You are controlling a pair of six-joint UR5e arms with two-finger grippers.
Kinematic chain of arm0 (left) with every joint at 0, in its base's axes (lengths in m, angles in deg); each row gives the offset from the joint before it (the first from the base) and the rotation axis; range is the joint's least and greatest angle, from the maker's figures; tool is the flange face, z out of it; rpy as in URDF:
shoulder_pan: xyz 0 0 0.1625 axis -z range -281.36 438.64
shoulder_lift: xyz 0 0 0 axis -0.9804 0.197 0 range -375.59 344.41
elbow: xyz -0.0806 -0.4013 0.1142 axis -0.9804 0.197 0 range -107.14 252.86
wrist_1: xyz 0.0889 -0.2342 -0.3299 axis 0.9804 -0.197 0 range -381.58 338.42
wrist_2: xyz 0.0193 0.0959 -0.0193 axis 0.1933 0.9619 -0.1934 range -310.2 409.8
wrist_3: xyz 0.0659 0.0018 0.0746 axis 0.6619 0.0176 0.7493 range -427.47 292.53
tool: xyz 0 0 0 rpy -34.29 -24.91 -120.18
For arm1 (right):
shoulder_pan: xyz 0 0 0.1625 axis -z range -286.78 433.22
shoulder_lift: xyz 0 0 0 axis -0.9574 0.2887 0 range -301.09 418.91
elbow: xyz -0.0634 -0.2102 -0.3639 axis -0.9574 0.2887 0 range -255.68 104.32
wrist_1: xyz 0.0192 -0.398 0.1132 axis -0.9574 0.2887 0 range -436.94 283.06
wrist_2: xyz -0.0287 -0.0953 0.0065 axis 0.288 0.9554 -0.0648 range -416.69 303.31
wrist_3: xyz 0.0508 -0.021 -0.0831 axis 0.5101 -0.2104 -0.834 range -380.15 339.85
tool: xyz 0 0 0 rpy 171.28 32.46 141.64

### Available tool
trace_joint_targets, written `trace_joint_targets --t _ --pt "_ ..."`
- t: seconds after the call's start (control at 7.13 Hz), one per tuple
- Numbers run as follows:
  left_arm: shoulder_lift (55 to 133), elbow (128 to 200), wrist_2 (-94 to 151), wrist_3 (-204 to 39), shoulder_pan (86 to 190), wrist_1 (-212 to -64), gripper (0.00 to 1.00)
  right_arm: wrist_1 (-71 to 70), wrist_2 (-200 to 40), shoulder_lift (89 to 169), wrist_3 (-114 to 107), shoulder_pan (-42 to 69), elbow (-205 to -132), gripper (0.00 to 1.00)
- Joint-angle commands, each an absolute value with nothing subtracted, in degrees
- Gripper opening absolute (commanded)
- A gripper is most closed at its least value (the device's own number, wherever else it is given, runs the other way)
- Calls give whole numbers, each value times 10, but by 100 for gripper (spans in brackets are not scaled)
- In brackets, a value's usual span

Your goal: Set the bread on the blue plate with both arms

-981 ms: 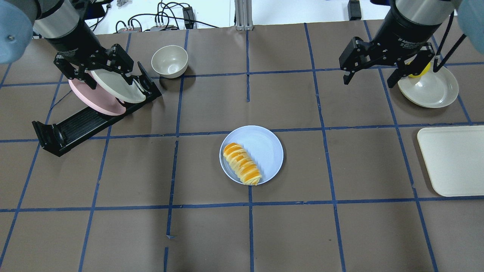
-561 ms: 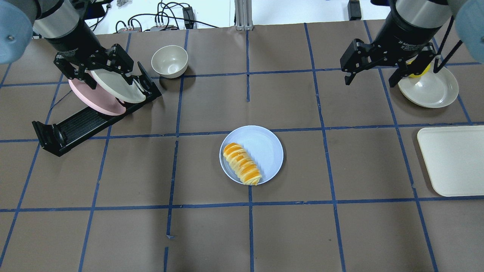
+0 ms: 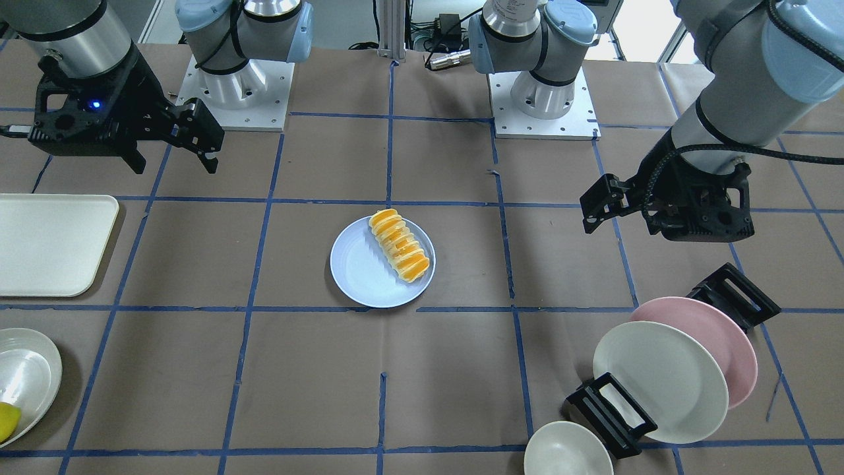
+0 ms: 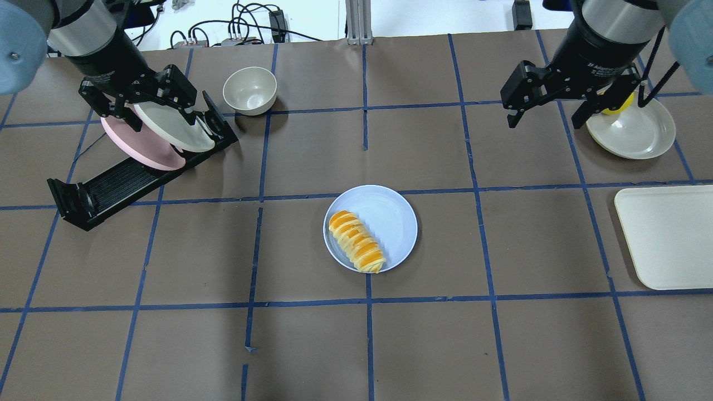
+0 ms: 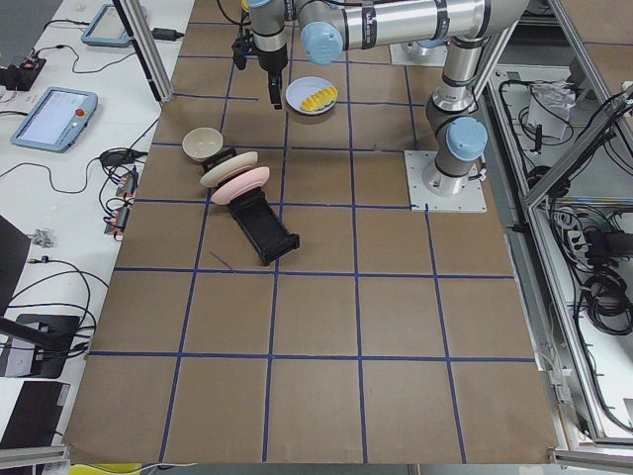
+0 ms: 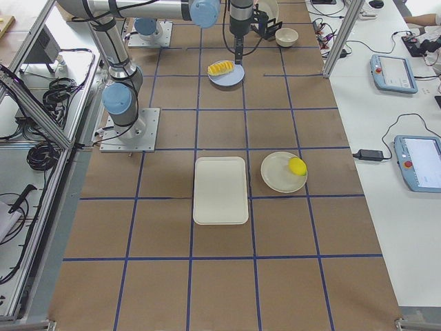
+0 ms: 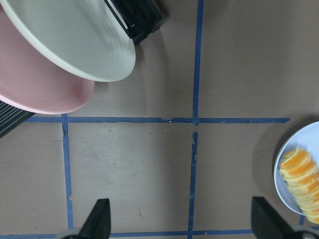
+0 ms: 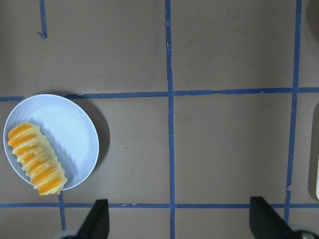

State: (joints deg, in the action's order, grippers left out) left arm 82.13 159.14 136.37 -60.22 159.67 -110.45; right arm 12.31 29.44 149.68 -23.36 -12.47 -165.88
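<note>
Bread [image 4: 356, 241] on blue plate [image 4: 391, 214], left arm [image 4: 96, 45], right arm [image 4: 608, 30] aloft (jaws spread)

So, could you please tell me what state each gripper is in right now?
Left gripper: open, holding nothing.
Right gripper: open, holding nothing.

The table [image 4: 501, 345] is lit brightly and evenly from above, and colours are rendered cleanly. Only short, soft shadows are cast: a dim crescent is seen along the blue plate [image 8: 70, 124] in the right wrist view, and another beside the cream bowl [image 4: 249, 89]. A mild sheen is shown on the cream plate [image 4: 635, 133]. The white surface [image 4: 434, 16] beyond the table is overexposed. The fingertips [image 7: 99, 221] of the left gripper [image 7: 180, 224] are rendered dark and slightly soft.
</note>
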Motion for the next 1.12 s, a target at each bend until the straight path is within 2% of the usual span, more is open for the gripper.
trace_joint_targets --t 0.0,0.98 --pt "817 1593 1364 -603 1598 -1106 100 124 294 1497 -235 -125 -1659 99" --pt "815 1591 1362 -611 1598 -1126 100 127 294 1495 -257 -122 -1659 100"
